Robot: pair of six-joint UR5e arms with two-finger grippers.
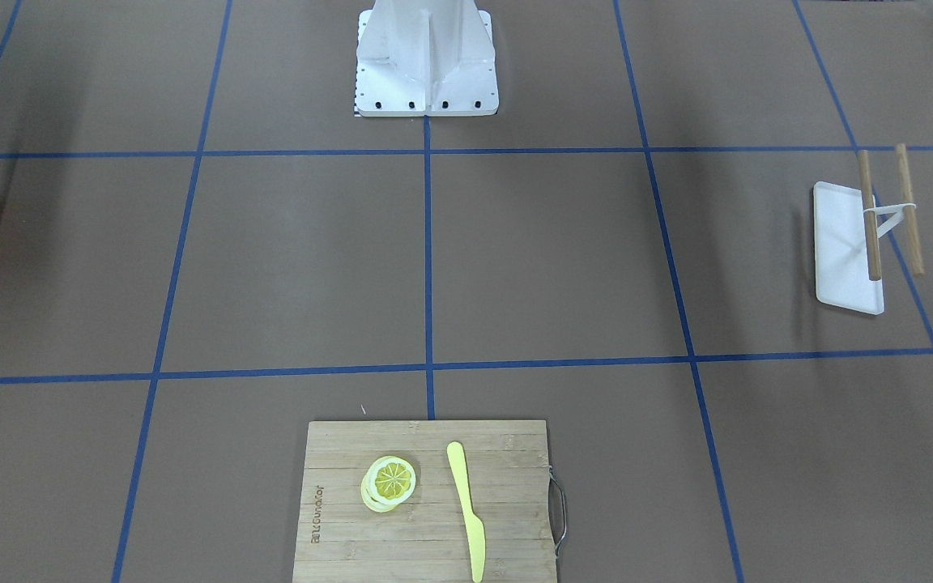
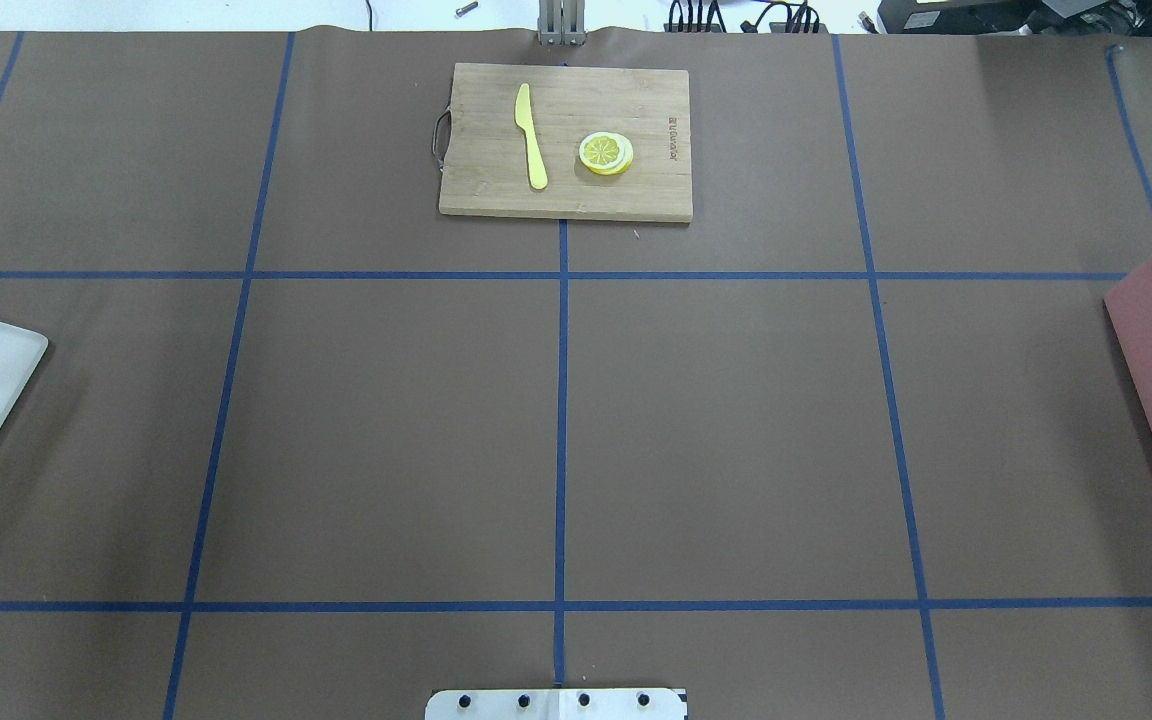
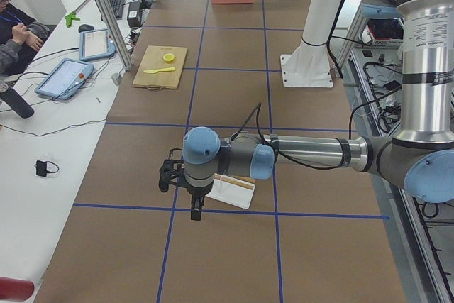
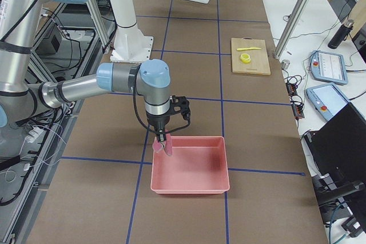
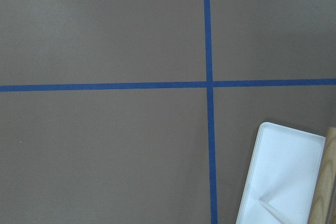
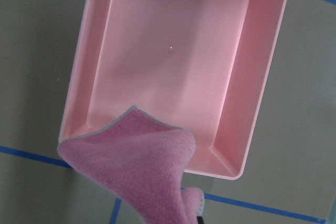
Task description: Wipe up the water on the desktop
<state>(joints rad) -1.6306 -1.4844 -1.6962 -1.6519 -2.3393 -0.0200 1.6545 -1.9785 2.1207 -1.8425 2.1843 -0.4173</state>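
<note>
Right fingers (image 4: 160, 131) were pinched on a pink cloth (image 6: 142, 171), which hung over one corner of the bin's (image 6: 265, 77) rim, clear of its floor. Cloth judged light, limp and absorbent; held by an edge it drapes, so wiping calls for pressing it flat. Wrist pointed straight down, right arm (image 4: 80, 90) reaching level above the bench (image 2: 736, 430). No water could be made out there. Left fingers (image 3: 195, 207), at the end opposite the bin, pointed down; their spread could not be told.

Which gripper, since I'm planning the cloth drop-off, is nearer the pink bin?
Right. The right gripper hangs at the pink bin's rim; the left gripper is at the desktop's other end, near the white tray.
</note>
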